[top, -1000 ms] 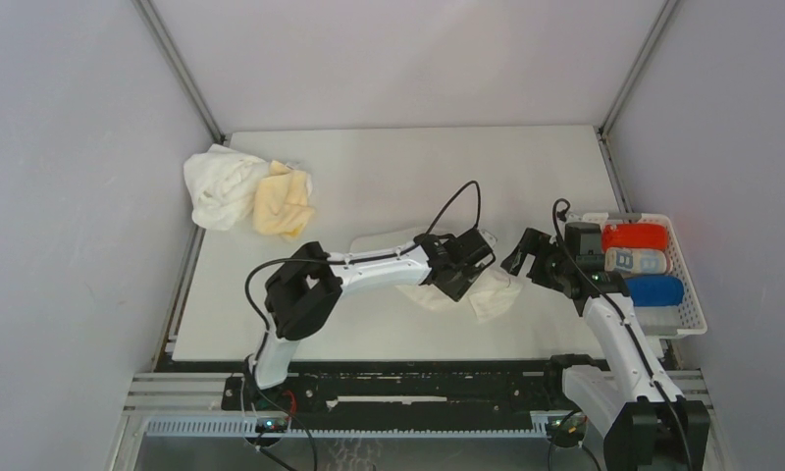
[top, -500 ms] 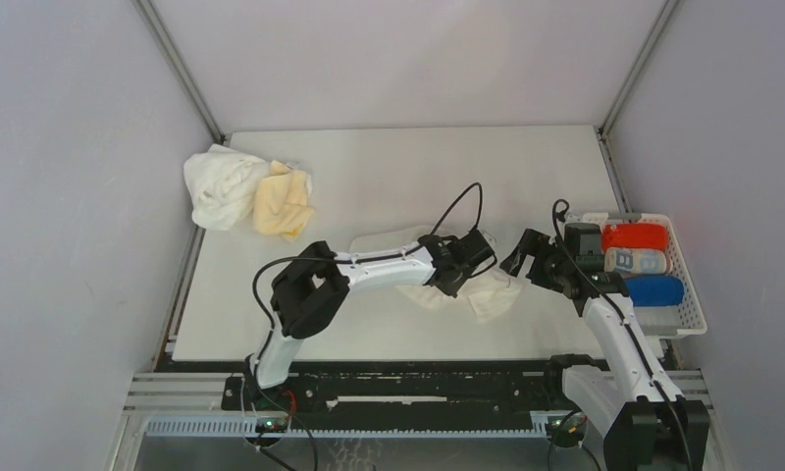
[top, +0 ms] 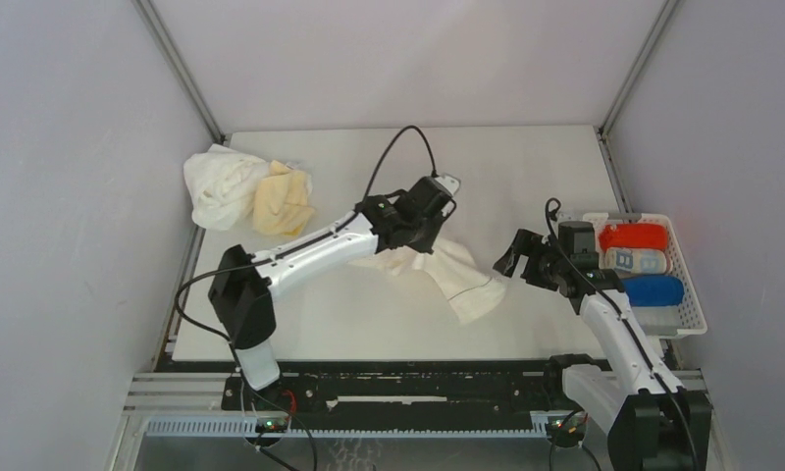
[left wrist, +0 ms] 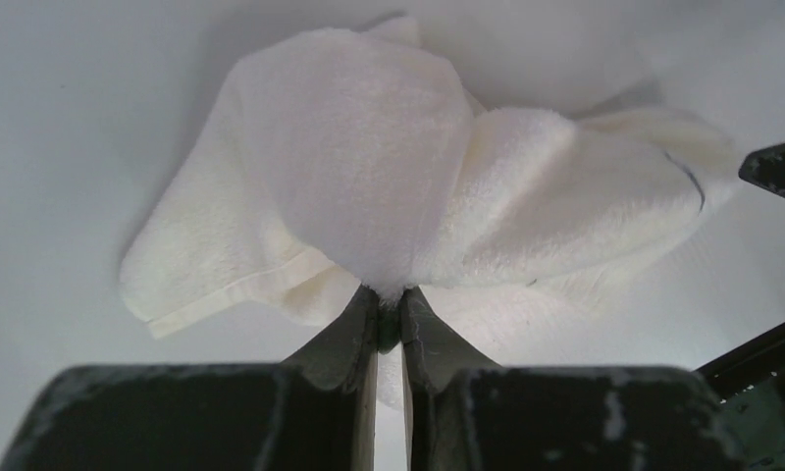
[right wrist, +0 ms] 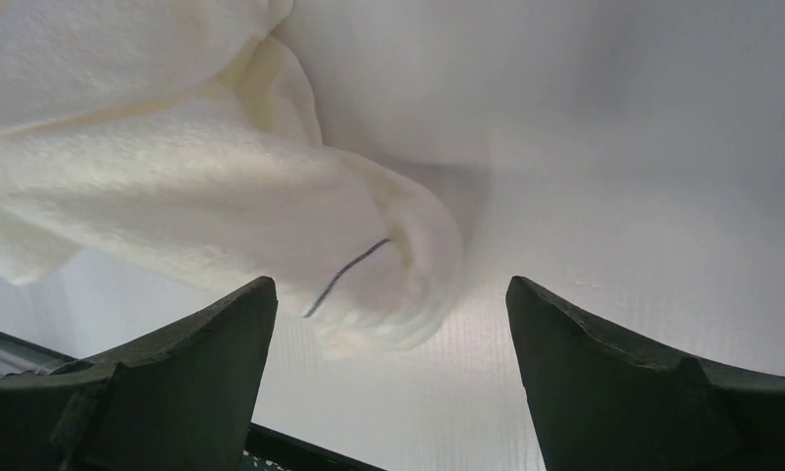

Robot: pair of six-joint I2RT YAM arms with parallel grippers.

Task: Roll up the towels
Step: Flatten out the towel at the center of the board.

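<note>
The left claw (left wrist: 389,312) has pinched shut on a fold of the cream towel (top: 459,277) and pulled it away from the basket (top: 679,322), lifting the bunched cloth up from the tabletop (top: 526,177). The right claw (top: 514,257) hangs wide open and empty between towel and basket. This looks like straightening the towel before rolling it.

White shells and black joints on the left arm (top: 315,245) and right arm (top: 619,339); thin black cable (top: 412,128) upper centre; left gripper (left wrist: 390,309) dark grey, scuffed.
</note>
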